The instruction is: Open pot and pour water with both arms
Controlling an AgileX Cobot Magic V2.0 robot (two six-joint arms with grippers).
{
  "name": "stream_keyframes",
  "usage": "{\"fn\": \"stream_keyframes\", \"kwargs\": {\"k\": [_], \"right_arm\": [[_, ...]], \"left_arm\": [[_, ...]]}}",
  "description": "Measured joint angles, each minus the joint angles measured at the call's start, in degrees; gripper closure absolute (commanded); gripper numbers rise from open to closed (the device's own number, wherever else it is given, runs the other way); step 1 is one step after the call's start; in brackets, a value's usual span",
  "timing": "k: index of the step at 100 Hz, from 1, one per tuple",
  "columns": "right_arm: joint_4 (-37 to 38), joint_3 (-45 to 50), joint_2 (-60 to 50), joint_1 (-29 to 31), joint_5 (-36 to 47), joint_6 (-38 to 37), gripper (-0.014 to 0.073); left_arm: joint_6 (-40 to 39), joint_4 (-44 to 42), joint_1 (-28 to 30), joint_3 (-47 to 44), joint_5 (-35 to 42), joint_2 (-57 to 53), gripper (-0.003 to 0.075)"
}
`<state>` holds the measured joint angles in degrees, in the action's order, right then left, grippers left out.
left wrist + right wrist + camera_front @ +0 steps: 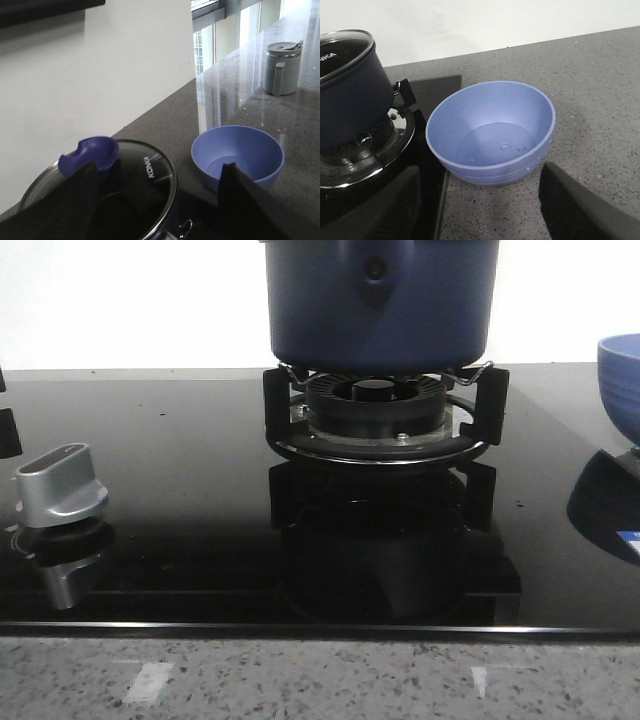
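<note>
Glossy black hob [180,490] under lidded pot [380,305], blue bowl [491,131] beside; both claws agape, empty.

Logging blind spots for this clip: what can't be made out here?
- Front view: the dark navy-blue pot is cut off by the top edge, lid unseen; both hands out of frame.
- Left wrist view: the left hand blocks the glass lid's near side.
- Pot contents: not visible anywhere.

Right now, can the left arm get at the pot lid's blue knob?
Probably yes. In the left wrist view the left tool is open just above the glass lid, and the blue knob sits beside one finger with nothing between them. The bowl stands off to the side.
</note>
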<state>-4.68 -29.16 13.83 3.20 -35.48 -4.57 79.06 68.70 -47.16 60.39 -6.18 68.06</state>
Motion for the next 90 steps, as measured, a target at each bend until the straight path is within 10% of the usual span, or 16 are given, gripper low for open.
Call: {"fn": "stream_keyframes", "kwargs": {"k": [24, 90], "right_arm": [[0.0, 0.0, 0.0, 0.0, 0.0, 0.0, 0.0138], [0.0, 0.0, 0.0, 0.0, 0.0, 0.0, 0.0138]], "left_arm": [[32.02, 33.27, -1.11, -1.27, 9.65, 2.46, 0.0279], [33.48, 33.9, 23.05, -1.93, -28.57, 10.17, 0.0265]]}}
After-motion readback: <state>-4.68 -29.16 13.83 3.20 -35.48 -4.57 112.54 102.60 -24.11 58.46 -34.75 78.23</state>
